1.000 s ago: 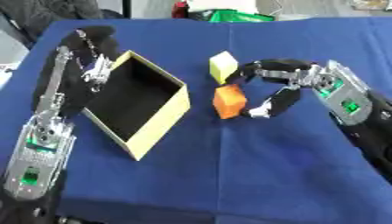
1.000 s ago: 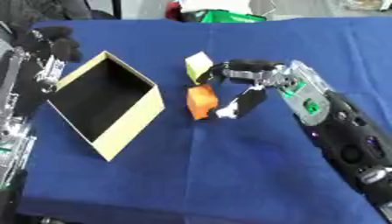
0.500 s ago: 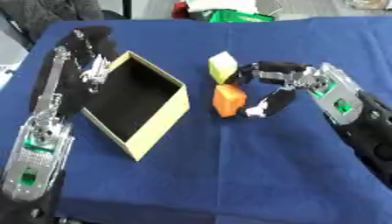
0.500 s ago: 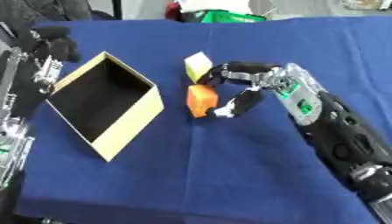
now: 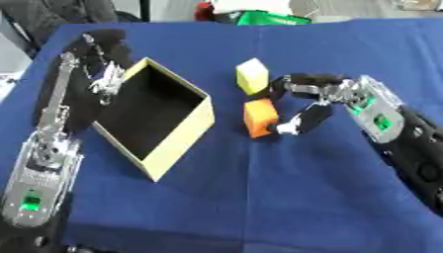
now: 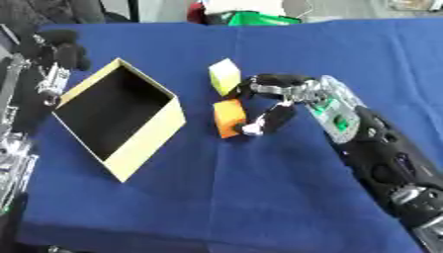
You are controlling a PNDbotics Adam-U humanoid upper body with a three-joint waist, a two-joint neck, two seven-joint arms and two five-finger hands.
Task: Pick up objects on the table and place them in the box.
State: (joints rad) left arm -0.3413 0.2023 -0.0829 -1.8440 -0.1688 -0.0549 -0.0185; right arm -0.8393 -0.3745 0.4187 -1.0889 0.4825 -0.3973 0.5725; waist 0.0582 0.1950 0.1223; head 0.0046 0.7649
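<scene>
At the middle of the worktop – right robot hand closing in on the orange block.

Over the last second the right robot hand (image 5: 322, 99) has edged in toward the orange block (image 5: 259, 117): its thumb tip now sits against the block's right face and its curled fingers arch above, near the yellow block (image 5: 252, 82) just behind – a pinch forming, though nothing is lifted and I would not yet call it a grasp. The orange block has shifted slightly toward the front, but both blocks are still on the blue cloth (image 5: 286, 197), just right of the open, empty box (image 5: 154, 118), so no object has gone in. The left robot hand (image 5: 102, 79) stays at the box's far-left edge, its fingers too unclear to judge. Behind the worktop, a green package (image 5: 268, 19) and dark clutter.
</scene>
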